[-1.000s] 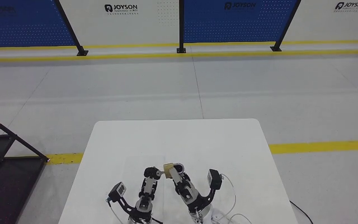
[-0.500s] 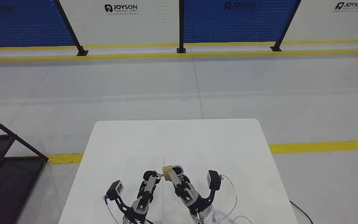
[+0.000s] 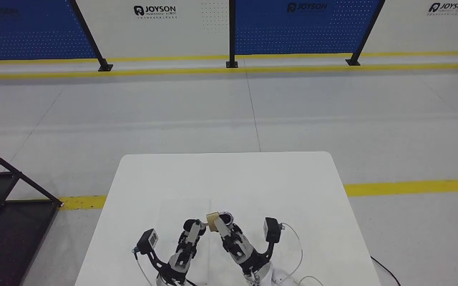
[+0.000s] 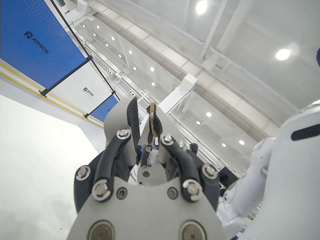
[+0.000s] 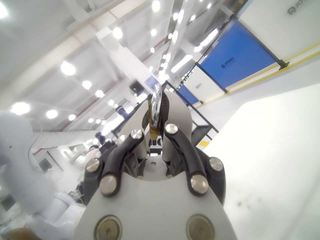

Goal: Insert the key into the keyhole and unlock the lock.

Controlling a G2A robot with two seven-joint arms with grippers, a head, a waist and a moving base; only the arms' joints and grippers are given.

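Observation:
A small brass padlock (image 3: 213, 217) with a silver shackle is held above the near edge of the white table (image 3: 229, 179). My right gripper (image 3: 220, 224) is shut on it; in the right wrist view the padlock (image 5: 155, 116) stands edge-on between the fingers, shackle end outward. My left gripper (image 3: 198, 225) sits just to the left of the lock, nearly touching it. The thin brass key (image 4: 152, 118) stands edge-on in the left gripper (image 4: 143, 102), lying against one finger pad. The keyhole itself is hidden.
The table's far half is bare. A black frame (image 3: 21, 187) stands on the floor off its left side. White cables (image 3: 295, 247) trail by the right arm at the near edge. Blue and white barrier panels (image 3: 300, 21) stand far behind.
Both grippers, with key and padlock, have drifted slightly toward the table's near edge. They stay close together.

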